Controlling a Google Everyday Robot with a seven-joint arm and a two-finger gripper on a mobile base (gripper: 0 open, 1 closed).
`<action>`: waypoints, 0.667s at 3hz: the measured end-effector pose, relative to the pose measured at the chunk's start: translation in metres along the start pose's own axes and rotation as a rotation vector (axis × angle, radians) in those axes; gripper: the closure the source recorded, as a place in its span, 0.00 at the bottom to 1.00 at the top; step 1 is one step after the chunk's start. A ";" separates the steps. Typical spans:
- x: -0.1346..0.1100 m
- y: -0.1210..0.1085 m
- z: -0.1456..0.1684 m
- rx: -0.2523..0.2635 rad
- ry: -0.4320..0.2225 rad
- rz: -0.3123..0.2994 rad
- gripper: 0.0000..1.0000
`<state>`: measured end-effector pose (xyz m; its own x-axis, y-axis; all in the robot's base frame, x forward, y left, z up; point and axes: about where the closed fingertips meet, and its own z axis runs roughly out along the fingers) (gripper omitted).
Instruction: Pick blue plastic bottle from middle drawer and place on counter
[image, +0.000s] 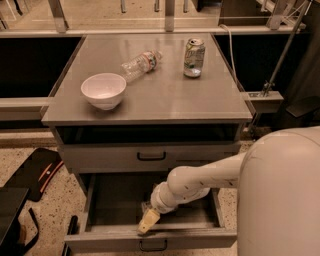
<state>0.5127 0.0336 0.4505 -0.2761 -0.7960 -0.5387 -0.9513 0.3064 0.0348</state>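
Observation:
The middle drawer (100, 239) is pulled open below the counter (160, 100), showing its dark floor and low front panel with a black loop handle (152, 246). My gripper (148, 220) reaches down into the drawer on the white arm. Its pale yellowish tip sits low, just behind the front panel and a little left of centre. The blue plastic bottle barely shows. The wrist and gripper hide the part of the drawer floor beneath them.
On the counter stand a white bowl (103, 90) at front left and a drink can (194, 57) at back right. A clear bottle with a red-and-white band (141, 64) lies between them. The upper drawer front (150, 157) is closed. A black object (35, 172) lies on the floor at left.

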 end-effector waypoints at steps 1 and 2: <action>0.002 -0.016 0.009 -0.008 -0.004 0.001 0.00; 0.001 -0.045 0.015 0.030 -0.018 -0.006 0.00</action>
<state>0.5570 0.0273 0.4359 -0.2673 -0.7883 -0.5543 -0.9484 0.3172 0.0062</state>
